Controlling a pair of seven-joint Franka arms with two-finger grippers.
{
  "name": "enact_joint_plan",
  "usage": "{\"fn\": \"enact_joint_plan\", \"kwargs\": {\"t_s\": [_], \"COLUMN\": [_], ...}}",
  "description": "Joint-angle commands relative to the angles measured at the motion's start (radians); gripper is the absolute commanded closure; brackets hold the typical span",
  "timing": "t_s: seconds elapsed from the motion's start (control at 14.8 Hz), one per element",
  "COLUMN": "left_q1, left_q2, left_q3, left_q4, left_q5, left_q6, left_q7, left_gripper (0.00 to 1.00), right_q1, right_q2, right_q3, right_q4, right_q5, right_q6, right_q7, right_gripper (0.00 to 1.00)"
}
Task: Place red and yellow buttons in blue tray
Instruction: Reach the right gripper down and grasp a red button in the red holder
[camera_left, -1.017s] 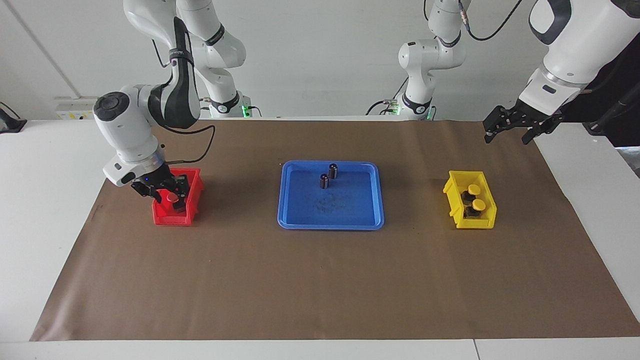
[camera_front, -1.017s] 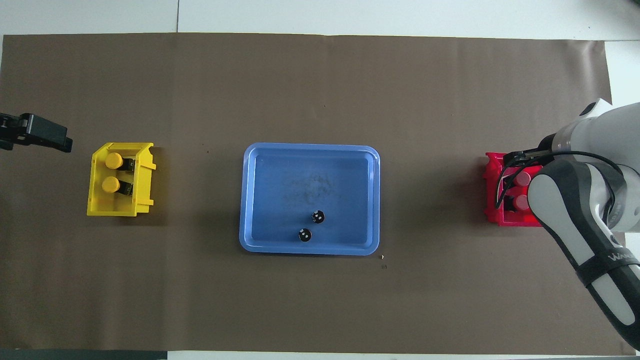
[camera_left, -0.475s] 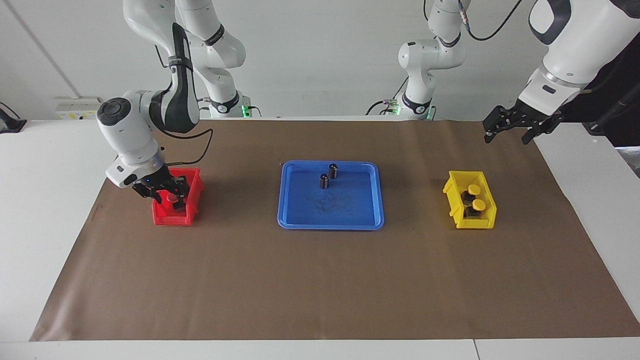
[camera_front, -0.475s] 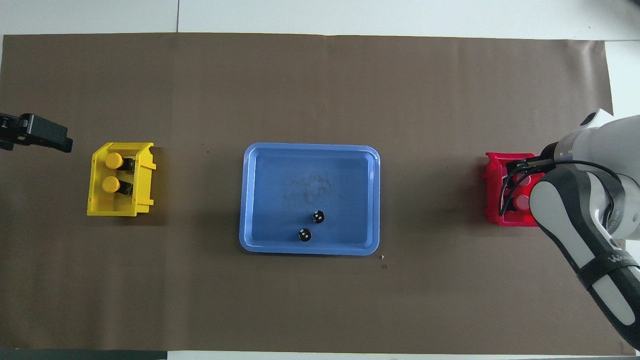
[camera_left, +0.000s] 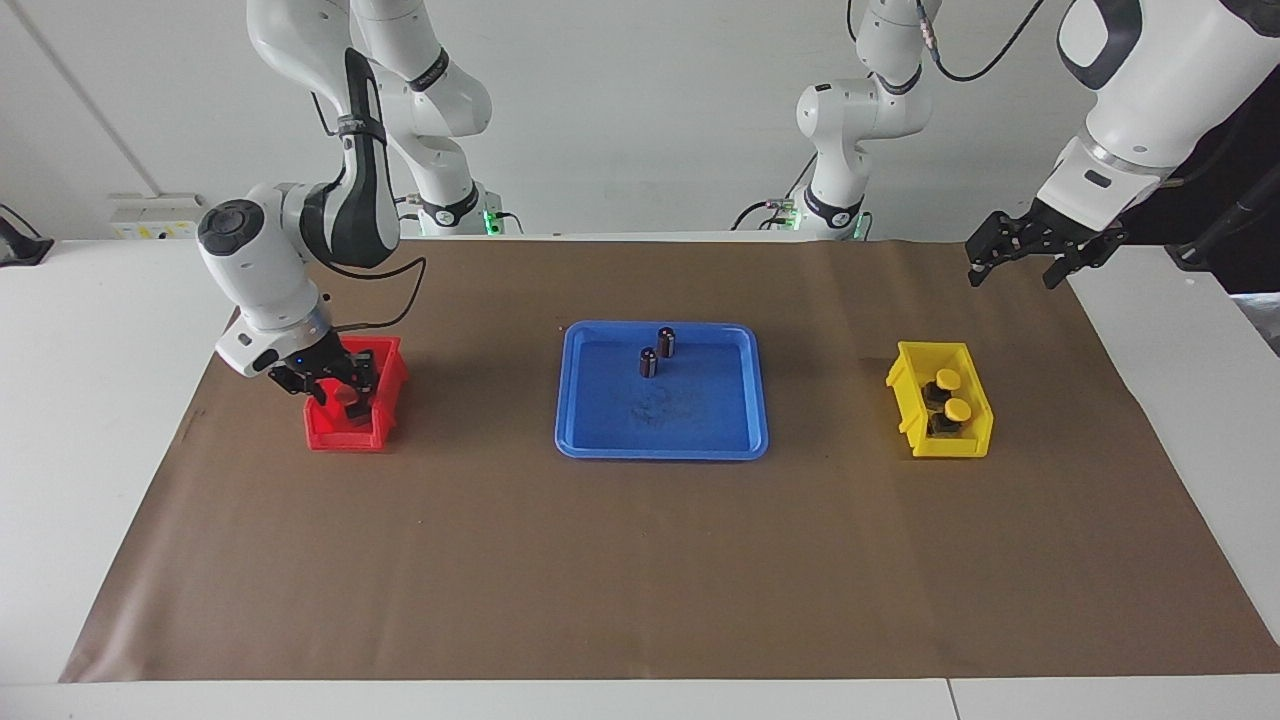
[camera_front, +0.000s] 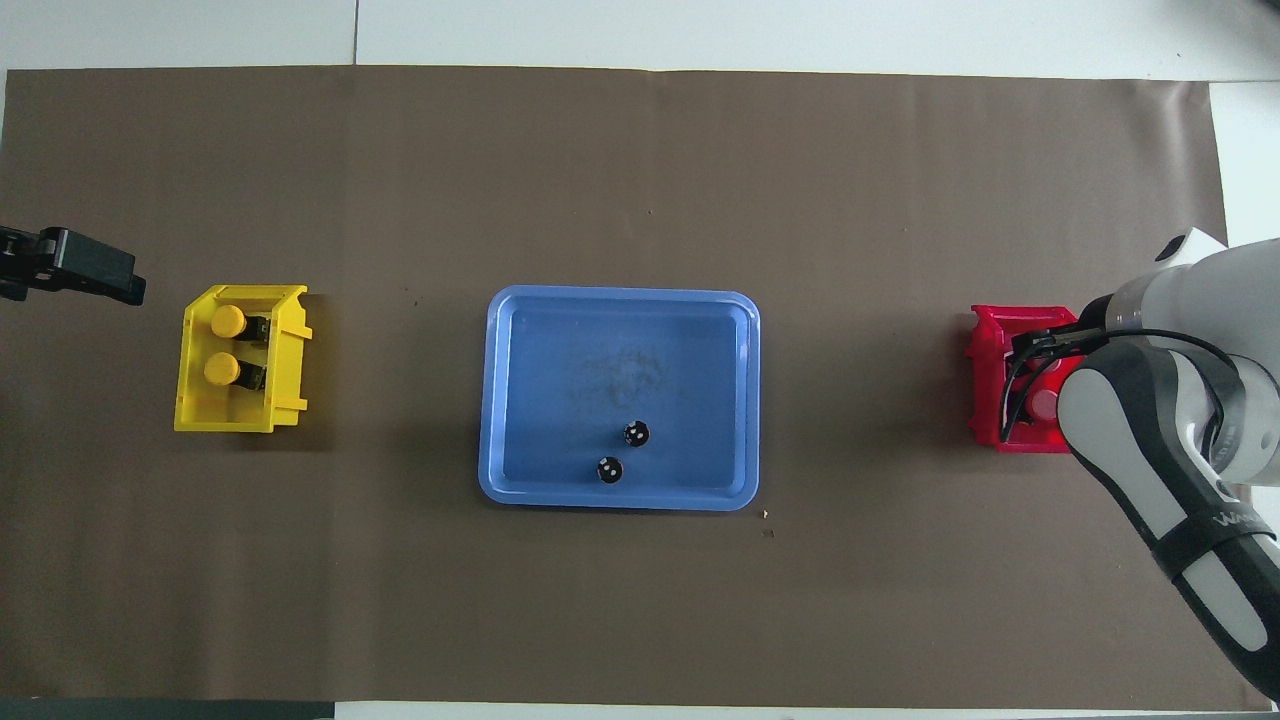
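The blue tray (camera_left: 660, 430) (camera_front: 620, 340) lies mid-table. At the right arm's end of the table stands a small red bin (camera_left: 345, 432) (camera_front: 985, 380). My right gripper (camera_left: 335, 385) reaches down into that bin, right at a red button (camera_left: 347, 394). Whether it grips the button does not show. From overhead the arm hides the gripper, and one red button (camera_front: 1045, 403) shows in the bin. Two yellow buttons (camera_left: 948, 379) (camera_front: 228, 320) sit in a yellow bin (camera_left: 940, 446) (camera_front: 240, 425). My left gripper (camera_left: 1012, 272) (camera_front: 90, 275) hangs open over the mat's edge beside the yellow bin, waiting.
Two dark capless cylinders (camera_left: 666, 342) (camera_front: 636, 433) stand upright in the blue tray, on the side nearer the robots. A brown mat (camera_left: 640, 570) covers the table.
The right arm has shifted slightly over the red bin, its wrist a little lower, and overhead it now hides one of the two red buttons. The left arm has not moved.
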Motion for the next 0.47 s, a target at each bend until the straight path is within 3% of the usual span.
{"fn": "enact_joint_plan", "kwargs": {"t_s": [0.0,0.34,0.41], "left_q1": [0.005,-0.008,-0.003], "left_q2": [-0.03,-0.032,-0.03], "left_q3": [0.003,0.001,0.001], "left_q4": [-0.033,-0.033,-0.033], "left_q5": [-0.016,-0.016,-0.013], "left_q6": [-0.005,-0.008,-0.008], "left_q7": [0.011,0.006,0.009], "left_gripper": [0.0,0.0,0.0], "right_q1": [-0.014,-0.016,-0.016], "right_q2": [-0.032,-0.043,-0.044], "right_q3": [0.008,0.008,0.008], "right_q4": [-0.04,-0.077,-0.08], "right_q5": [0.021,0.021,0.021], "right_q6": [0.02,0.05,0.05], "right_q7": [-0.034,-0.034,-0.034], "right_gripper": [0.37,0.42,0.47]}}
